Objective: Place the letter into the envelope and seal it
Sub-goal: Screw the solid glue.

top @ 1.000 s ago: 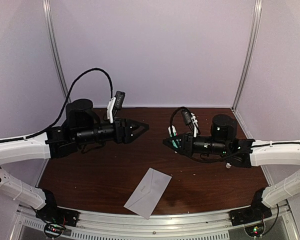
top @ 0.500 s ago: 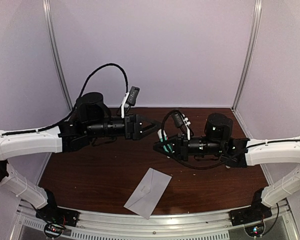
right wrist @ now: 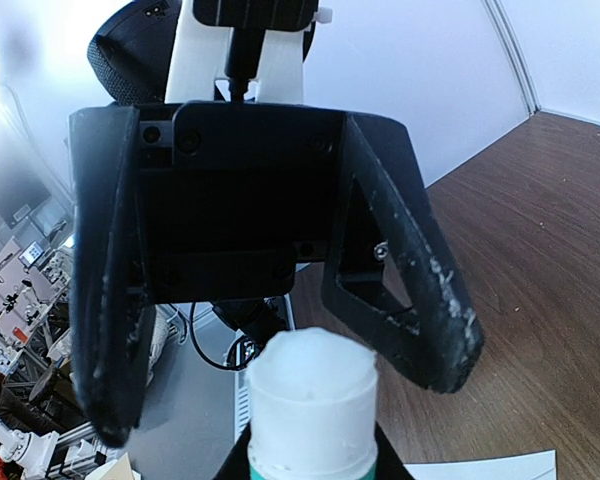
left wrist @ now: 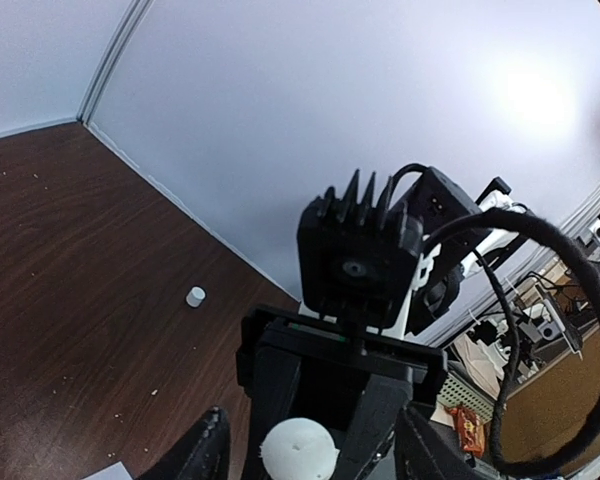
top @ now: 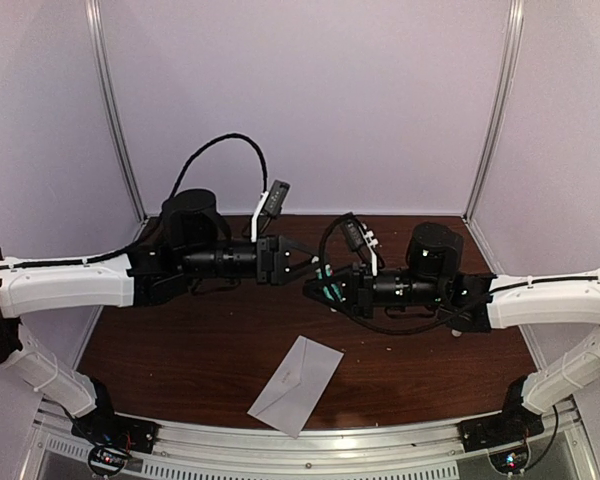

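The envelope (top: 295,385), pale grey with its V seam up, lies flat near the table's front edge. No separate white letter shows in any view. My right gripper (top: 317,290) is shut on a glue stick (right wrist: 310,400) with a white tip and a green band, held level above the table and pointing left. My left gripper (top: 302,262) is open and faces it tip to tip. In the right wrist view its black fingers (right wrist: 410,270) stand wide apart on either side of the stick's tip. The left wrist view shows the tip (left wrist: 298,450) between my own fingers.
A small white cap (left wrist: 195,296) stands on the brown table near the right wall. Pale walls with metal corner posts (top: 115,110) close in the back and sides. A metal rail (top: 310,440) runs along the front edge.
Both arms have swung inward. The left gripper moved right and the right gripper moved left with the glue stick, so their tips now meet over the table's middle. The envelope has not moved.
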Available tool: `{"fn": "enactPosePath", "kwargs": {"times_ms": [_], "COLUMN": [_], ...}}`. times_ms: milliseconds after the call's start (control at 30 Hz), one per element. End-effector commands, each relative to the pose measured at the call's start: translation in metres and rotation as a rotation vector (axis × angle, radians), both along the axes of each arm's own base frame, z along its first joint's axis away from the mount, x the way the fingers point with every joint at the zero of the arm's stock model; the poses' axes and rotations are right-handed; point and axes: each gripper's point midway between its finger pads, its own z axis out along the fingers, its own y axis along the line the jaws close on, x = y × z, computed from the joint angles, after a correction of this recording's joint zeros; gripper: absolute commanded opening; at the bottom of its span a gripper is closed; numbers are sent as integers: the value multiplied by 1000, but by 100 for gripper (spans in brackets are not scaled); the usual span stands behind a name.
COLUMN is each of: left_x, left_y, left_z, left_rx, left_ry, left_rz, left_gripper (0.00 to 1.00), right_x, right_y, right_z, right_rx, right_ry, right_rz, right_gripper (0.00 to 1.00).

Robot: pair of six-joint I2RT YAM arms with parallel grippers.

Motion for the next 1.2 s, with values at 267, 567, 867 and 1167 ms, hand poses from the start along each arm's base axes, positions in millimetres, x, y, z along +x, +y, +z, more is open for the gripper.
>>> {"fn": "enactPosePath", "kwargs": {"times_ms": [267,567,867,1167], "left_x": [-4,-9,-11,1], "left_y": [-9,-12,-12,-4], "left_z": [6,3,7,23], "left_rx": [-36,-35,-56,-69], "left_ry": [-9,4,11,-11], "left_rz": [-39,-58,-65,15], "left_gripper": [41,23,6,4], "right_x": [0,8,12,3], "right_y": [2,0,-3,-13], "right_z": [14,9,5,-1], "right_rx": [36,21,9,-12], "right_ry": [-30,-24,-19,-3], "right_rz": [-2,-52,-84,-66], "right_gripper": [0,0,8,41]}}
